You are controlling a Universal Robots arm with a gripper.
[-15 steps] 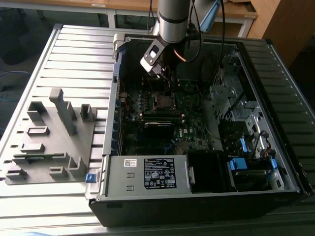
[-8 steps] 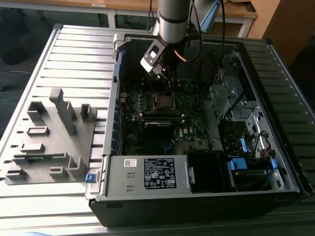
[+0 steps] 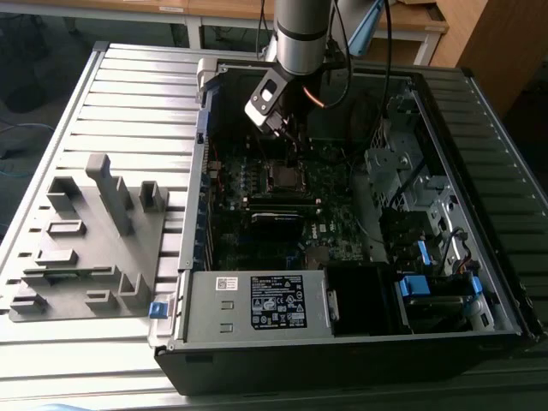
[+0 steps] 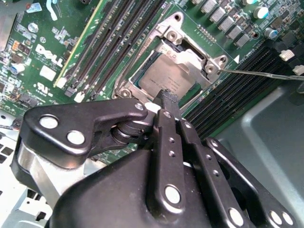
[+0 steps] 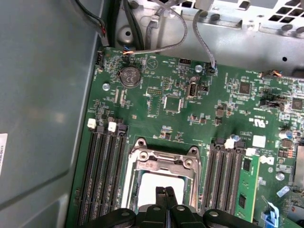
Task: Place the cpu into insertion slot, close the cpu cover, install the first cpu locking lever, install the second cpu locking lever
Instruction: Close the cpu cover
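Your gripper (image 4: 167,98) has jaws closed, empty, tip right at the cpu (image 4: 159,76); press hard or off-centre & you'll scratch/shift it.

Computer case (image 3: 257,372): 1. Circuit board (image 5: 156,85): 1. Chip (image 4: 161,78): 1. Metal cover (image 4: 189,54): 1. Gripper (image 5: 165,192): 1. Grey rack (image 3: 94,240): 1.

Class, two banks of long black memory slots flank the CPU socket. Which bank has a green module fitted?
The bank farther from the grey case wall: a green module stands along its outer edge. The other bank shows only black slots.
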